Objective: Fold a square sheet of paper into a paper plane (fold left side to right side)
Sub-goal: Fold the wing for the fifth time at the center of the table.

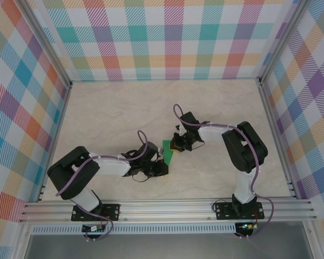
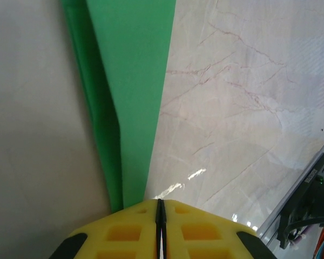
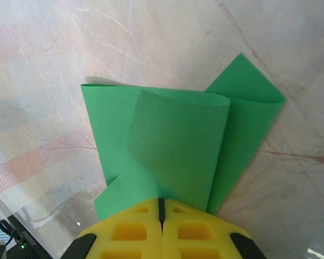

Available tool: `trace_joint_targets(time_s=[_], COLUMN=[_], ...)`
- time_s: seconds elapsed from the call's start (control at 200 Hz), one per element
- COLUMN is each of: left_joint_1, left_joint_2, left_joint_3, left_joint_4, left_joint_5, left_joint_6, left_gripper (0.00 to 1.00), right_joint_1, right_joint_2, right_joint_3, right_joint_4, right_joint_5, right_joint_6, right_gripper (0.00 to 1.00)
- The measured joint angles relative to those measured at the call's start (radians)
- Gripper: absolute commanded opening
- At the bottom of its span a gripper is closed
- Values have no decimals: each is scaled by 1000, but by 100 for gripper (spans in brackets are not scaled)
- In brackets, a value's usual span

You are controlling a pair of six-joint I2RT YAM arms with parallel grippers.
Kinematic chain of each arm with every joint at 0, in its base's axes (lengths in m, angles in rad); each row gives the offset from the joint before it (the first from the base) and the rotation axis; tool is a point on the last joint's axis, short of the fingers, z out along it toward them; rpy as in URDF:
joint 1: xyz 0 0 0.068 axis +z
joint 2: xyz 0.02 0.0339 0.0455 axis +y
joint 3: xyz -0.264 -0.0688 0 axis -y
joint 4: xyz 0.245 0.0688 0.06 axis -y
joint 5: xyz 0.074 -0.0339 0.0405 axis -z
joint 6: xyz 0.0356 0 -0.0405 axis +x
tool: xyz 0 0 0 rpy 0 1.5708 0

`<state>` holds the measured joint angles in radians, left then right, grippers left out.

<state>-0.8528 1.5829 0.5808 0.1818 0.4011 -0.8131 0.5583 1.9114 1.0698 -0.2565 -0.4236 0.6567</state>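
The bright-green sheet of paper (image 1: 167, 151) lies on the table between my two grippers, folded into overlapping layers. It is a broad folded shape, not a narrow dart. In the right wrist view the paper (image 3: 173, 135) has a top flap curling up toward my right gripper (image 3: 161, 200), whose yellow fingers are shut on the flap's near edge. In the left wrist view a long green strip (image 2: 130, 102) with a darker layer beside it runs under the left finger (image 2: 124, 232). My left gripper (image 2: 160, 203) is slightly open, its seam just off the paper's right edge, with nothing visible between the pads.
The marble-look tabletop (image 1: 124, 108) is walled by plaid panels (image 1: 162, 38) at the back and sides. An aluminium rail (image 1: 167, 208) runs along the near edge with both arm bases on it. A base bracket with cables (image 2: 308, 210) sits at the lower right of the left wrist view.
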Motion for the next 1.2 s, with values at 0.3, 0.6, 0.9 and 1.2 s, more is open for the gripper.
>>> trace_joint_targets(time_s=[0.3, 0.6, 0.9, 1.2], left_joint_1=[-24, 50, 90, 90], left_joint_2=[-66, -232, -22, 105], left_joint_3=[-50, 70, 207, 207], left_joint_4=[-61, -240, -189, -179], left_joint_5=[0, 1, 57, 53], left_joint_6=[-10, 37, 74, 78], left_gripper=[11, 15, 12, 10], right_joint_1=[0, 0, 0, 0], right_joint_2=[2, 2, 2, 1], right_joint_3=[4, 4, 4, 3], right_joint_4=[-6, -4, -4, 0], right_joint_5=[-1, -5, -5, -5], right_joint_6=[-8, -11, -11, -11], right_gripper=[0, 0, 0, 0])
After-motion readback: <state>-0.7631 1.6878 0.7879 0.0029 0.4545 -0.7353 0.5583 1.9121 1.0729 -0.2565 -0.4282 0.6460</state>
